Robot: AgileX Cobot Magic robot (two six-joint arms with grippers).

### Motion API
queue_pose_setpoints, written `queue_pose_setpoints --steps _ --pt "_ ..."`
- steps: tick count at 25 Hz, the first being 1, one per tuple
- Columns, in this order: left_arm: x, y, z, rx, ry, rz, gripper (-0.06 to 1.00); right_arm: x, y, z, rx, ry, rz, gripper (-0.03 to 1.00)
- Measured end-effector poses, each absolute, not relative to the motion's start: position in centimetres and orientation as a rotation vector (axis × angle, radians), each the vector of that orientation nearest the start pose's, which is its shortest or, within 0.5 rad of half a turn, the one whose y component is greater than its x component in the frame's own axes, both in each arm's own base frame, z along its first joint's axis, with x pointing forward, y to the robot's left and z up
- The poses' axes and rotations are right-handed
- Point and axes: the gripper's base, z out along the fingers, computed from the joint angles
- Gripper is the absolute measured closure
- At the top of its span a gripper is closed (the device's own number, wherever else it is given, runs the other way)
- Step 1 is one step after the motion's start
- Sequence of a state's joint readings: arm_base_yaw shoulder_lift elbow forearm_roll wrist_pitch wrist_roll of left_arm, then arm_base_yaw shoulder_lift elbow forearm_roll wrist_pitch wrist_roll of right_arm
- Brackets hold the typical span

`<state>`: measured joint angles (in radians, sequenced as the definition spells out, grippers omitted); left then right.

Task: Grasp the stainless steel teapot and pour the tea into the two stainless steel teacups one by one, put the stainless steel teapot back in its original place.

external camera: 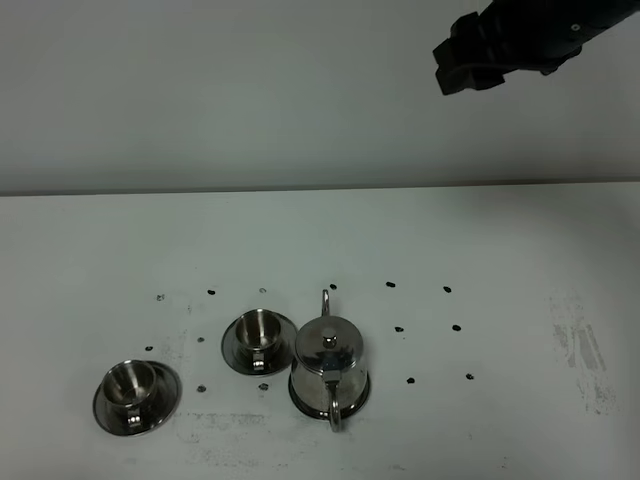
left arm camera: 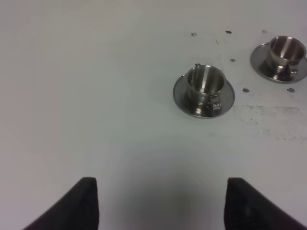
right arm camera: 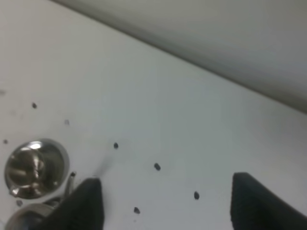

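Standing upright on the white table [external camera: 520, 260], the stainless steel teapot [external camera: 328, 368] sits toward the front edge in the high view. Its lid is on, the loop handle faces the camera, and the thin spout points toward the back wall.

First teacup [external camera: 258, 333]: upright on its saucer [external camera: 229, 346], just beside the teapot on the robot's left. Saucer rim is close to or touching the pot body; cannot tell which.

Second teacup [external camera: 133, 385]: upright on its own saucer [external camera: 171, 396], farther left and nearer the front edge, apart from the first.

Small black marks [external camera: 456, 327] dot the table around the set.

Right gripper [external camera: 455, 70]: raised high over the back of the table, well apart from the teapot. Its wrist view shows two dark fingers [right arm camera: 86, 206] spread wide with nothing between them.

Left gripper [left arm camera: 162, 206]: not seen from the high camera. Its wrist view shows the jaws parted and empty, hovering over bare table with both teacups ahead of it.

Whether the cups hold liquid: cannot tell.
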<state>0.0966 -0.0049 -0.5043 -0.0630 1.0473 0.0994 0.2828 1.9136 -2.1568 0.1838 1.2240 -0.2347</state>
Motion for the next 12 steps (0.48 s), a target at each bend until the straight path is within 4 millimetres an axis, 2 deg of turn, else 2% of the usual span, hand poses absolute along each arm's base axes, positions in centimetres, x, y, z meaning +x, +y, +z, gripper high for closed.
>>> queue_pose_setpoints --steps 2,5,8,12 --pt "-0.5 -0.5 28.0 0.005 2.020 0.049 0.33 40.5 13.5 39.5 -0.621 2.414 0.262 0.39" --pt "-0.5 -0.5 28.0 0.005 2.020 0.049 0.33 40.6 14.2 37.9 -0.599 2.474 0.256 0.39" --pt "-0.5 -0.5 28.0 0.005 2.021 0.049 0.33 40.3 14.7 36.4 -0.590 2.534 0.239 0.39" --pt "-0.5 -0.5 28.0 0.005 2.021 0.049 0.33 39.0 14.9 36.0 -0.600 2.571 0.192 0.39"
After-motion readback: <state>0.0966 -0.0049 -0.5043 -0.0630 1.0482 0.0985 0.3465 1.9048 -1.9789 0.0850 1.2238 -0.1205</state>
